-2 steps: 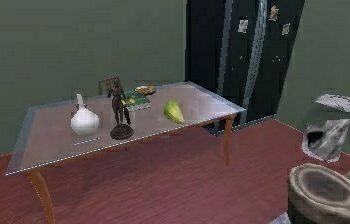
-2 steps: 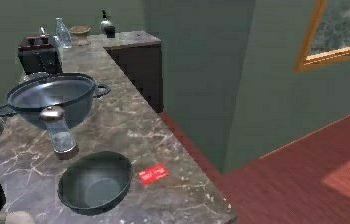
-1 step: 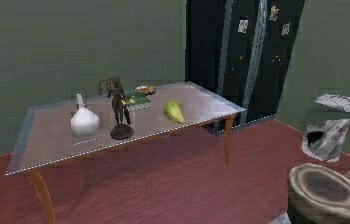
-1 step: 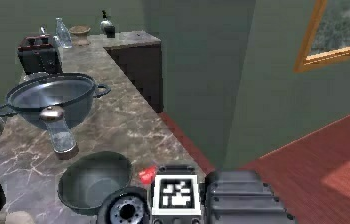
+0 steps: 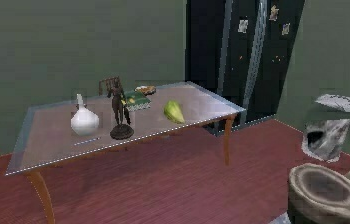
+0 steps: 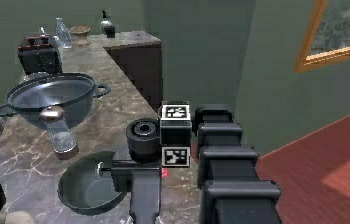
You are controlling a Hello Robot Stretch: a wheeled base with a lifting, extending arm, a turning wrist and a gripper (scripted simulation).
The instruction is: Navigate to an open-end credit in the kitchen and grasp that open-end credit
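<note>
Forward view: you have a glass table (image 5: 45, 146) carrying a white vase (image 5: 83, 120), a dark statuette (image 5: 120, 108) and, just beside it, a small flat greenish piece (image 5: 134, 100). This is probably a book, not the credit card, but that is unconfirmed.

Arm side view: the gripper (image 6: 125, 170) stands against a marble counter (image 6: 113, 100). You cannot tell its finger state or whether it holds anything.

Judgement: the card is light, stiff and slick, and it lies flat. Take it across its long edges.

Glass surface (image 5: 51, 146): carrying a white vase (image 5: 84, 121), dark statue (image 5: 120, 108), green fruit (image 5: 173, 111).
Stone surface (image 6: 95, 128): holding a metal pan (image 6: 51, 97), toaster (image 6: 39, 56).
</note>
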